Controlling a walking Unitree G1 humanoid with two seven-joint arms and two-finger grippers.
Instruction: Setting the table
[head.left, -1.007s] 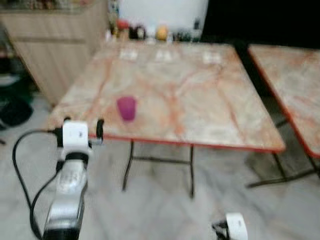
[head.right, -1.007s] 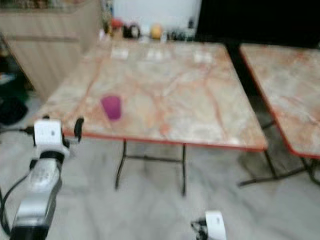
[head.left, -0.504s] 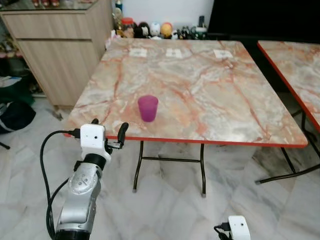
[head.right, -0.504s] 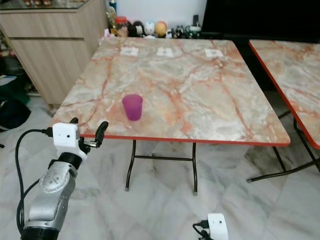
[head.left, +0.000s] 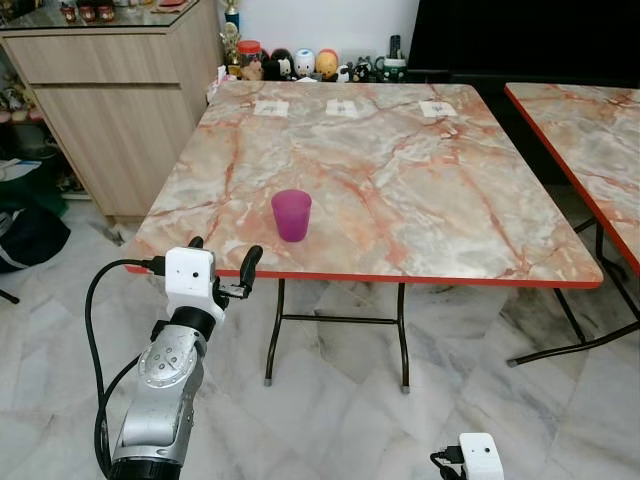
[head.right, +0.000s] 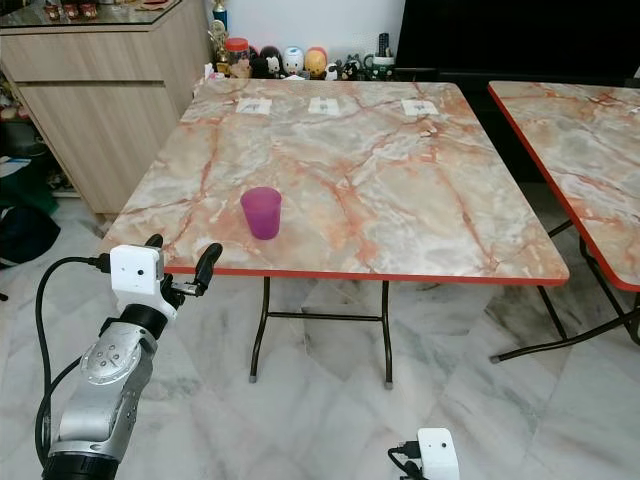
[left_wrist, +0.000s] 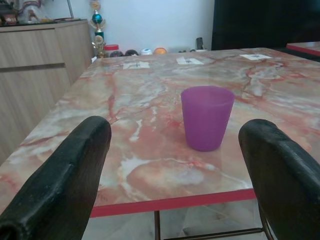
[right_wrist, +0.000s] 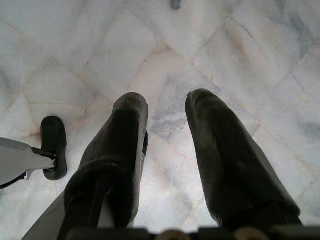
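a purple cup (head.left: 291, 214) stands upright on the marble surface (head.left: 420, 180) near its front edge. the left gripper (head.left: 219, 266) hovers just short of that edge, fingers spread wide. the right gripper (right_wrist: 167, 150) hangs over the floor (right_wrist: 235, 55), fingers slightly apart. the three small labels (head.left: 341, 107) at the far edge are too small to read.

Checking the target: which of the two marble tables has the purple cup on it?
The nearer marble table, straight ahead of the left gripper, carries the purple cup.

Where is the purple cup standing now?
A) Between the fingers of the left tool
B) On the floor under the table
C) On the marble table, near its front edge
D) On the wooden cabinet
C: the purple cup stands upright on the marble table near its red front edge, apart from the open left tool.
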